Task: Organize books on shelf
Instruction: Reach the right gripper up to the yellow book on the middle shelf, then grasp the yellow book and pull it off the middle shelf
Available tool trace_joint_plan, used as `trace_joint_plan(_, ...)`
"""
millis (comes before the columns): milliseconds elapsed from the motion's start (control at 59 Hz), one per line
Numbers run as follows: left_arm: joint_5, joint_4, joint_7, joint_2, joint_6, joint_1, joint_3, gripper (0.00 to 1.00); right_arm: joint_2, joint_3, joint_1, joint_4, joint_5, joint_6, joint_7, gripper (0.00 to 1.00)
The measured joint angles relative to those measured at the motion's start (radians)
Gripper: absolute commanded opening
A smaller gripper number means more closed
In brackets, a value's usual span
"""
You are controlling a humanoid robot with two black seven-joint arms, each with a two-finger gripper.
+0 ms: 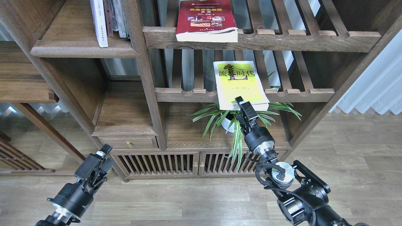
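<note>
Right gripper (241,105): head view; raised at the near edge of the yellow-green book (239,84), upper finger over the cover's lower margin, lower finger under the page block. Fingers look parted around that edge; whether they actually pinch it, cannot tell.
Right arm: comes up from the lower right, crossing in front of the plant (234,121).
Left gripper (105,154): low at the left, in front of the cabinet (163,163); fingers spread wide open with nothing between them, though seen dark and at an angle, so they look close together.
Yellow-green book: lies flat, cover up, on the lower slatted rack (188,94); its near end overhangs the rack's notched front rail, above the plant.
Red book (205,20): lies flat on the upper slatted rack (298,39), near edge out over the front rail, page block showing.
White book (100,23): stands upright, spine out, on the shelf (75,47) at upper left, the leftmost of a row of upright books; dark and pale spines stand just beside it to the right.
Shelf: solid board with a rounded front edge, in the left bay of the bookcase; left of both racks.
Plant: green strap leaves in a white pot, on the board under the lower rack.
Floor (188,201): grey-brown wood planks.
</note>
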Motion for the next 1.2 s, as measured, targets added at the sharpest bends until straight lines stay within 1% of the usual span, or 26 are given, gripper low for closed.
trace_joint_plan(136, 0.000, 0.000, 0.000, 0.000, 0.000, -0.001, 0.001, 0.98, 0.000, 0.002, 0.015, -0.006, 0.001, -0.006, 0.000, 0.98)
trace_joint_plan(221, 0.000, 0.000, 0.000, 0.000, 0.000, -0.001, 0.001, 0.98, 0.000, 0.005, 0.022, -0.008, 0.001, -0.027, -0.001, 0.97)
trace_joint_plan(288, 0.000, 0.000, 0.000, 0.000, 0.000, -0.001, 0.001, 0.98, 0.000, 0.006, 0.029, -0.009, 0.002, -0.049, -0.001, 0.94)
trace_joint_plan(373, 0.000, -0.001, 0.000, 0.000, 0.000, -0.001, 0.002, 0.98, 0.000, 0.007, 0.036, -0.009, 0.003, -0.077, -0.001, 0.86)
trace_joint_plan(407, 0.000, -0.001, 0.000, 0.000, 0.000, -0.001, 0.002, 0.98, 0.000, 0.007, 0.037, -0.009, 0.003, -0.084, -0.001, 0.81)
trace_joint_plan(441, 0.000, -0.001, 0.000, 0.000, 0.000, -0.001, 0.002, 0.98, 0.000, 0.007, 0.037, -0.009, 0.003, -0.087, -0.001, 0.79)
trace_joint_plan(611, 0.000, -0.001, 0.000, 0.000, 0.000, -0.002, 0.001, 0.98, 0.000, 0.004, 0.038, -0.009, 0.003, -0.090, 0.000, 0.54)
trace_joint_plan(695, 0.000, -0.001, 0.000, 0.000, 0.000, -0.003, 0.000, 0.98, 0.000, 0.001, 0.036, -0.009, 0.002, -0.081, 0.000, 0.45)
trace_joint_plan(729, 0.000, -0.001, 0.000, 0.000, 0.000, -0.003, 0.000, 0.98, 0.000, -0.001, 0.035, -0.008, 0.001, -0.077, 0.000, 0.43)
trace_joint_plan(763, 0.000, -0.001, 0.000, 0.000, 0.000, -0.003, 0.000, 0.98, 0.000, -0.002, 0.034, -0.007, 0.000, -0.074, 0.000, 0.37)
trace_joint_plan(797, 0.000, -0.001, 0.000, 0.000, 0.000, -0.003, 0.000, 0.98, 0.000, -0.004, 0.034, -0.007, -0.002, -0.072, 0.000, 0.35)
trace_joint_plan(916, 0.000, -0.001, 0.000, 0.000, 0.000, -0.003, -0.001, 0.98, 0.000, -0.007, 0.031, -0.006, -0.009, -0.062, -0.001, 0.20)
trace_joint_plan(933, 0.000, -0.001, 0.000, 0.000, 0.000, -0.003, -0.001, 0.98, 0.000, -0.007, 0.031, -0.006, -0.010, -0.060, -0.001, 0.09)
trace_joint_plan(967, 0.000, -0.001, 0.000, 0.000, 0.000, -0.002, -0.003, 0.98, 0.000, -0.008, 0.030, -0.006, -0.011, -0.044, -0.001, 0.05)
trace_joint_plan(1204, 0.000, 0.000, 0.000, 0.000, 0.000, -0.002, -0.007, 0.98, 0.000, -0.007, 0.022, -0.005, -0.011, 0.077, -0.001, 0.04)
